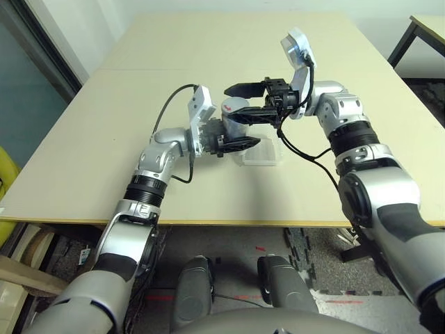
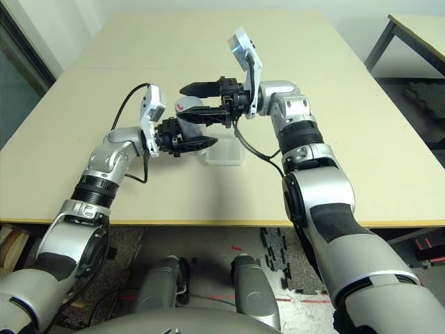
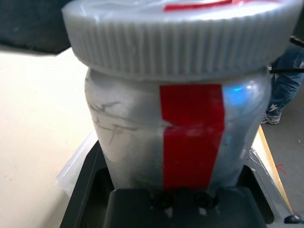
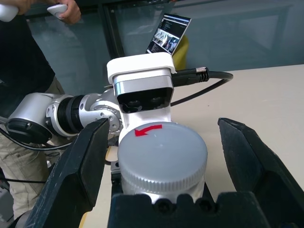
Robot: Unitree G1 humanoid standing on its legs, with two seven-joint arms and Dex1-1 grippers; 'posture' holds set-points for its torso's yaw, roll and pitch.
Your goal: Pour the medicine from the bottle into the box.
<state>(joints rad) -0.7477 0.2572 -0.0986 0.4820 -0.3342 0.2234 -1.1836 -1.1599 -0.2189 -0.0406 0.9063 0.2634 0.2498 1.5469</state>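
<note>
- Bottle: held upright in the left gripper, over the middle part of the worktop, well in from the near edge and from both side edges.
- Cap: grey, ribbed at the rim, seated on the bottle; a red arrow is marked on its top.
- Label: red strip, running down the side of the bottle.
- Left gripper: jaws closed on the bottle's body, one finger to the near-edge side of it.
- Right gripper: jaws wide, one finger on either side of the cap, with a gap seen at each side; nothing gripped.
- Box: clear and shallow, resting on the worktop just beside the held bottle, toward the right edge and the near edge from it; nearest side roughly parallel to the near edge.
- Arms: left arm reaches in over the near edge, right arm over the near edge toward its right corner.
- Surroundings: a person's hand with a white device, and a lit screen, noted beyond the worktop.
</note>
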